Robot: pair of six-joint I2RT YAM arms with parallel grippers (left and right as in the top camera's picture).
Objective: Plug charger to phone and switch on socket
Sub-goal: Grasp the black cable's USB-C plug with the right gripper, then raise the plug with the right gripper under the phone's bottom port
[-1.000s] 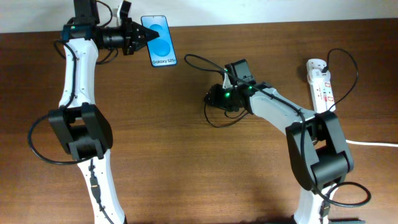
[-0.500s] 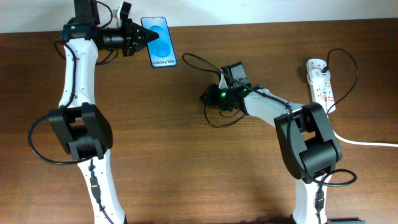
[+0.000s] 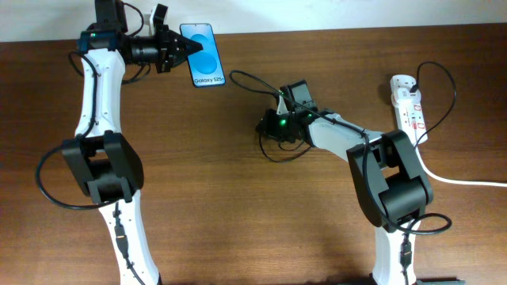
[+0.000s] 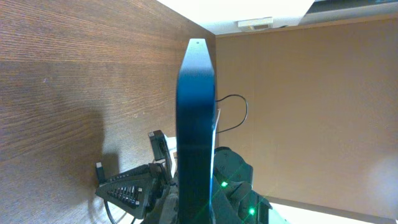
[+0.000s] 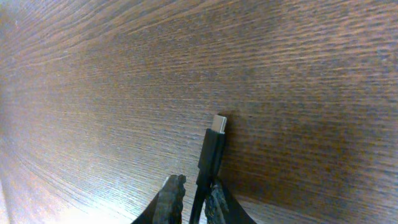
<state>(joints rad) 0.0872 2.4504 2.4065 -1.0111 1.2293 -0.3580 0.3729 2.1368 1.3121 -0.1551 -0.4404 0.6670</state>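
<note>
The phone (image 3: pixel 204 49), blue screen up with "Galaxy" lettering at its near end, is at the table's back left, and my left gripper (image 3: pixel 184 47) is shut on its left edge. In the left wrist view the phone (image 4: pixel 196 124) shows edge-on. The charger (image 3: pixel 252 77) is a thin black cable that loops across the middle of the table. My right gripper (image 3: pixel 265 125) is closing on it just behind the plug tip. In the right wrist view the charger plug (image 5: pixel 210 152) sticks out past my fingers (image 5: pixel 193 183), close over the wood. The socket (image 3: pixel 408 103) lies at the far right.
The socket's thick white cord (image 3: pixel 467 182) runs off the right edge. A thin black cable arcs above the socket (image 3: pixel 444 75). The wooden table (image 3: pixel 238 206) ends at a pale wall along the back.
My right arm has swung its elbow and moved the gripper slightly to the left, to the charger plug. The left arm and the phone have not moved.
</note>
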